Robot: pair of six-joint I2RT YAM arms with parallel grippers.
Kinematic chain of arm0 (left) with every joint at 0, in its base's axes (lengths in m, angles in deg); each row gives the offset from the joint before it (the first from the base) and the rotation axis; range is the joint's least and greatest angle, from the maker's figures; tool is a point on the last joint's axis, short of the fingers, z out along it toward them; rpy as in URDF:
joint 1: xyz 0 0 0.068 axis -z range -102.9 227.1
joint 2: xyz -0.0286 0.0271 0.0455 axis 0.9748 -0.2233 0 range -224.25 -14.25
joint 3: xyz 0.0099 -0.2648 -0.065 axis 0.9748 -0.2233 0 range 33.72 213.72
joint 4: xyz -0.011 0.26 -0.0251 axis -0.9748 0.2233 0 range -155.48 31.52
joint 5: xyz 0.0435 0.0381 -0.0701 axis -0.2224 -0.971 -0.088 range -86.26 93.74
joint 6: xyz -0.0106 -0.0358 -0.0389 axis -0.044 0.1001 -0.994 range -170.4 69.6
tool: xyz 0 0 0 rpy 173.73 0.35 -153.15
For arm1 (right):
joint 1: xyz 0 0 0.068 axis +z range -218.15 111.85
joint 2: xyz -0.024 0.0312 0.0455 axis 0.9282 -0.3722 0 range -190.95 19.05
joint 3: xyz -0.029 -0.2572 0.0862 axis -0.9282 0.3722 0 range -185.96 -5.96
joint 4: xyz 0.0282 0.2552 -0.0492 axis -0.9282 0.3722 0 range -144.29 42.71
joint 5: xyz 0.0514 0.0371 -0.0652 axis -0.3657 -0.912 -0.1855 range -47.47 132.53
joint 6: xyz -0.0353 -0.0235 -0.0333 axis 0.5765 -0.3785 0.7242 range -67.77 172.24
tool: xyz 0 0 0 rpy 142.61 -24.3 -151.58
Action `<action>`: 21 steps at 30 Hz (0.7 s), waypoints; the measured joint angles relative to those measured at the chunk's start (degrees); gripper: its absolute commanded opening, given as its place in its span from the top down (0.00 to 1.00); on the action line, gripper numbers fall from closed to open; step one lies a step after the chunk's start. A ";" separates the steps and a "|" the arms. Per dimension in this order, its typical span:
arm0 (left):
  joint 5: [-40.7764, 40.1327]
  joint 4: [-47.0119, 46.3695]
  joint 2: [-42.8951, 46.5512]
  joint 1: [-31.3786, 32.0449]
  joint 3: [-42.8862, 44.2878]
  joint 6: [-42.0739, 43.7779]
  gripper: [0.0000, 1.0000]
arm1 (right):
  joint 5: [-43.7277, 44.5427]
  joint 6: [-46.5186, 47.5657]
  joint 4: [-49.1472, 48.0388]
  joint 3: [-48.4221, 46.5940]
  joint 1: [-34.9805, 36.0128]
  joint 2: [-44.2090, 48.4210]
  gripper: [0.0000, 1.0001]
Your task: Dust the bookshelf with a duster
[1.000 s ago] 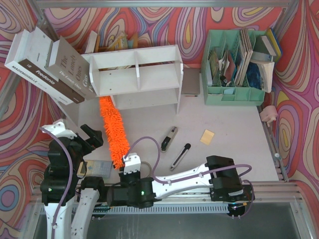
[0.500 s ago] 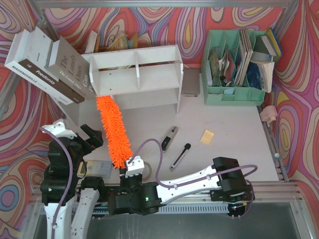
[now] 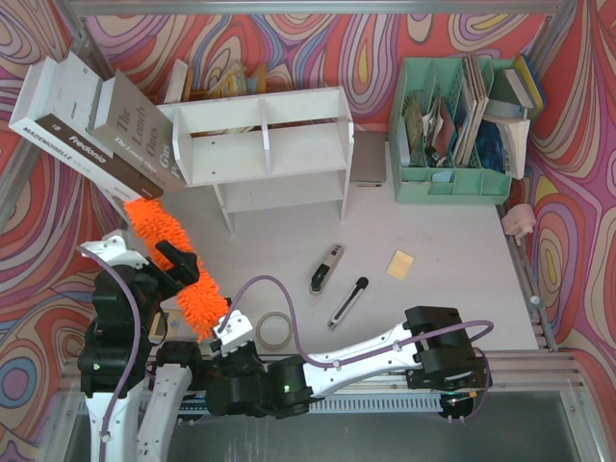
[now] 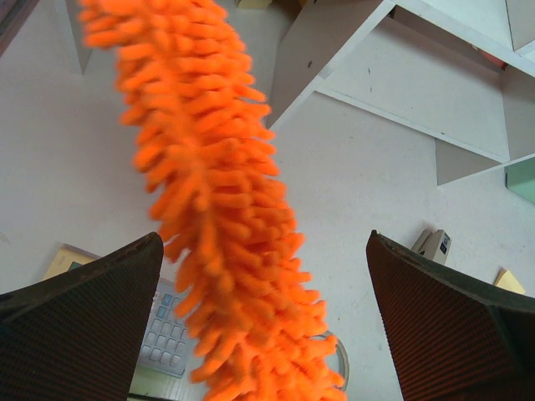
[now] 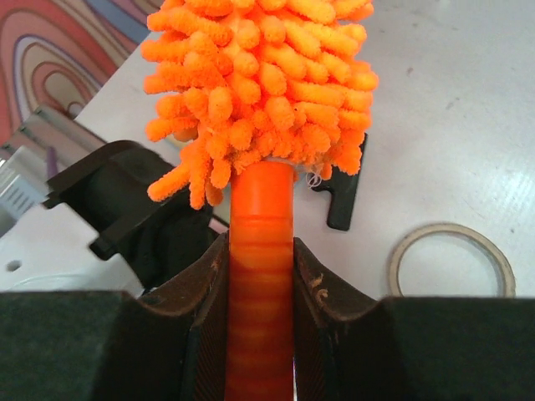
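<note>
The duster [image 3: 173,260] is a long fluffy orange brush, held slanting from the book stack down to my right gripper [image 3: 221,333]. That gripper [image 5: 261,251] is shut on the duster's orange handle [image 5: 261,209], with the fluffy head [image 5: 267,75] just beyond the fingers. The white bookshelf [image 3: 265,144] stands at the back, and the duster is apart from it, to its lower left. My left gripper [image 3: 171,262] is open; in its wrist view the duster [image 4: 217,209] hangs between its wide-apart fingers [image 4: 92,317] without being gripped. The bookshelf's legs and lower board [image 4: 435,75] show beyond.
Large books [image 3: 96,125] lean at the back left. A mint green organiser [image 3: 452,144] stands at the back right. Two black-handled tools [image 3: 327,268] [image 3: 348,301], a yellow note [image 3: 399,265] and a tape ring [image 3: 273,330] lie on the table. A calculator [image 4: 167,334] lies under the left gripper.
The right arm has swung the duster leftward, away from the shelf's lower left leg, until it lies beneath the left gripper's fingers. The tape ring has come into sight.
</note>
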State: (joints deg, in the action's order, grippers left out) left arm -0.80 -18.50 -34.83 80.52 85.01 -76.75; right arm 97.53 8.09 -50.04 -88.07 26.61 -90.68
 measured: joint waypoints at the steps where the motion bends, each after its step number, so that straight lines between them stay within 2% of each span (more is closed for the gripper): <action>1: 0.00 -0.02 0.00 0.00 0.00 0.00 0.02 | -0.87 1.90 -1.57 -0.04 0.02 -0.04 1.00; 5: 0.00 0.00 0.00 0.00 0.00 0.00 0.02 | -2.19 5.62 -4.15 -0.50 0.11 -0.42 1.00; 10: 0.00 0.00 0.00 0.00 0.00 0.00 0.02 | 0.22 3.54 -2.60 -0.50 0.17 -0.44 1.00; 13: 0.00 0.00 0.00 0.00 0.00 0.00 0.02 | 2.93 -3.61 3.93 -1.01 0.22 -0.42 1.00; 18: 0.00 -0.02 0.00 0.00 0.00 0.00 0.02 | 8.37 -22.14 23.06 -4.70 0.04 -0.39 1.00; 21: 0.00 0.00 0.00 0.00 0.00 0.00 0.02 | 9.11 -28.11 28.76 -6.25 0.15 -0.39 1.00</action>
State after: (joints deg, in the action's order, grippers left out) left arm -0.80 -18.50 -34.83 80.52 85.01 -76.75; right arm 106.65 -20.01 -21.28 -94.32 26.76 -91.08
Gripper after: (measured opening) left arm 0.984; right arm 0.330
